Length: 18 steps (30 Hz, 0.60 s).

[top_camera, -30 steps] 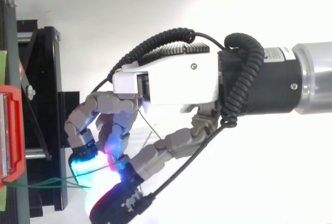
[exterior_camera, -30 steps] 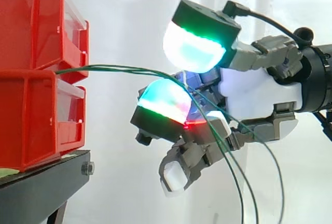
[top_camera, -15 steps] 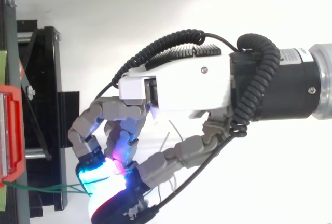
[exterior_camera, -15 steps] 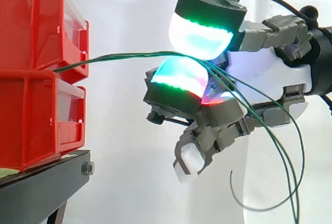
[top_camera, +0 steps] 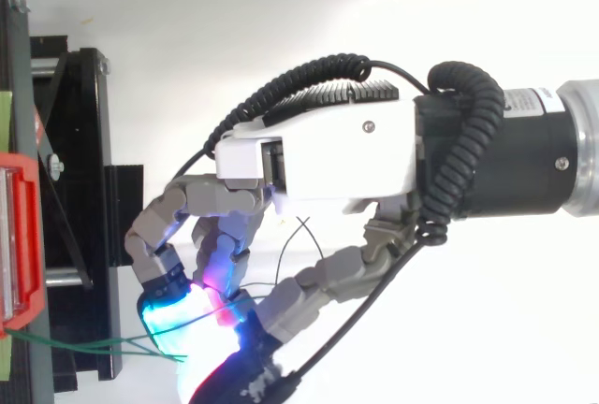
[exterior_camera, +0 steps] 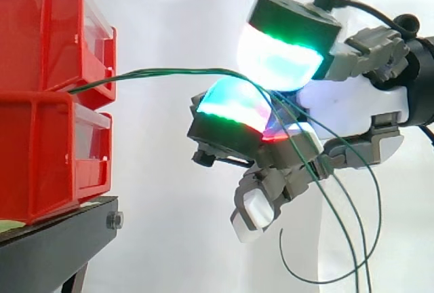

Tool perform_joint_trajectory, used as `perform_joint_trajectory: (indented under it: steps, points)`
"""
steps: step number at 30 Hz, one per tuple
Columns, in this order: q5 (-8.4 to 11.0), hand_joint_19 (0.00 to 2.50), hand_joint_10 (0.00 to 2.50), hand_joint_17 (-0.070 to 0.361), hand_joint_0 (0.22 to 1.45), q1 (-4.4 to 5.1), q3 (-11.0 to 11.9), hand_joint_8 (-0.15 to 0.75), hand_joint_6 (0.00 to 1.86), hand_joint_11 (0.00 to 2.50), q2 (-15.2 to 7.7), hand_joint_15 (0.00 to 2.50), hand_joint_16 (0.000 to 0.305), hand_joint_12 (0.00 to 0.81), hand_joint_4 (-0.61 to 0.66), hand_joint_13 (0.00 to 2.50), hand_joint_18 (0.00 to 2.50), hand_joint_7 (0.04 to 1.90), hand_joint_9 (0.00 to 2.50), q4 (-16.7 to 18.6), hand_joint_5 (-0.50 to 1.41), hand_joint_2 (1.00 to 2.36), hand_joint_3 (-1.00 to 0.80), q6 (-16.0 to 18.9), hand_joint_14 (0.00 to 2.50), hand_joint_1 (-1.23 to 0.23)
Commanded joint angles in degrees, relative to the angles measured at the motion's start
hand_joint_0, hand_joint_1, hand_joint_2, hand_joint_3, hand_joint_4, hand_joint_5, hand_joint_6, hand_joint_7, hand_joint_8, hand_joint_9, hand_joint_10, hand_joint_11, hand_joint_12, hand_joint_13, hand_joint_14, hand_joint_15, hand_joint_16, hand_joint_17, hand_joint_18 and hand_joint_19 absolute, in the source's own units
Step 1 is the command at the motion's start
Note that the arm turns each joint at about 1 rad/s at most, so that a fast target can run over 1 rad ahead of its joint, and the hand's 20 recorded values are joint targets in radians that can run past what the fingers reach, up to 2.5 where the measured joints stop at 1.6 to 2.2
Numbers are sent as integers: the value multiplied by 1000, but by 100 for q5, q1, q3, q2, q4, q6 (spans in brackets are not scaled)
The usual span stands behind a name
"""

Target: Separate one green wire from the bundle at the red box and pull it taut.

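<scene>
Hand (exterior_camera: pixel 347 103) shifted right — pinching green wires (exterior_camera: pixel 169 71) | wires leave the stacked red bins (exterior_camera: pixel 37 150) | slack loop below hand

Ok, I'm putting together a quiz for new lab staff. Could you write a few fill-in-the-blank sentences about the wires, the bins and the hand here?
1. The green wires run from the ___ bins to the hand.
2. At the hand, the wires pass ___ two glowing pads.
3. The hand's fingers are ___, not straight.
4. The bins sit on a ___ stand.

Missing words: red; between; curled; black.
</scene>
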Motion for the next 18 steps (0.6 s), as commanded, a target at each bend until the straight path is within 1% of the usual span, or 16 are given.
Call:
perform_joint_trajectory:
  steps: [1, 5, 7, 8, 9, 11, 12, 13, 15, 16, 18]
  points:
    - [10, 368, 28, 132, 763, 7, -1, 326, 907, 1126, 3, 517, 59, 429, 102, 803, 708, 1153, 1078, -31, -189, 1000, -500, 42, 19, -904]
    - [46, 366, 29, 131, 775, 16, -9, 326, 908, 1141, 3, 522, 58, 425, 103, 815, 713, 1159, 1105, -49, -184, 1000, -500, 42, 19, -933]
    - [46, 365, 28, 130, 751, 16, -1, 325, 906, 1149, 3, 519, 58, 424, 126, 821, 719, 1171, 1112, -49, -180, 1000, -500, 42, 20, -943]
    - [46, 370, 28, 130, 718, 16, -1, 324, 904, 1143, -6, 531, 58, 421, 133, 826, 720, 1186, 1116, -49, -174, 1000, -500, 42, 21, -937]
    - [46, 380, 29, 130, 682, 16, -1, 326, 902, 1142, -6, 534, 58, 423, 136, 836, 717, 1166, 1131, -49, -168, 1000, -500, 42, 20, -912]
    - [46, 403, 28, 131, 597, 25, -1, 334, 889, 1146, 3, 551, 58, 431, 155, 851, 716, 1173, 1165, -57, -157, 1000, -500, 42, 20, -794]
    - [46, 405, 29, 133, 591, 25, -1, 335, 886, 1154, 3, 544, 59, 430, 151, 857, 727, 1162, 1176, -57, -155, 1000, -500, 42, 21, -772]
    - [46, 414, 28, 133, 574, 16, -9, 337, 882, 1140, 3, 555, 59, 435, 154, 869, 732, 1165, 1184, -57, -152, 1000, -500, 42, 20, -715]
    - [54, 418, 28, 135, 568, 16, -1, 339, 877, 1127, 21, 556, 60, 438, 153, 884, 740, 1173, 1195, -93, -150, 1000, -500, 42, 21, -677]
    - [54, 419, 29, 135, 569, 16, -1, 340, 871, 1135, 30, 556, 60, 439, 151, 887, 745, 1180, 1205, -119, -148, 1000, -500, 42, 21, -632]
    - [54, 431, 28, 133, 598, 25, -1, 334, 867, 1135, 65, 559, 59, 435, 152, 893, 741, 1194, 1206, -154, -148, 1000, -490, 34, 20, -608]
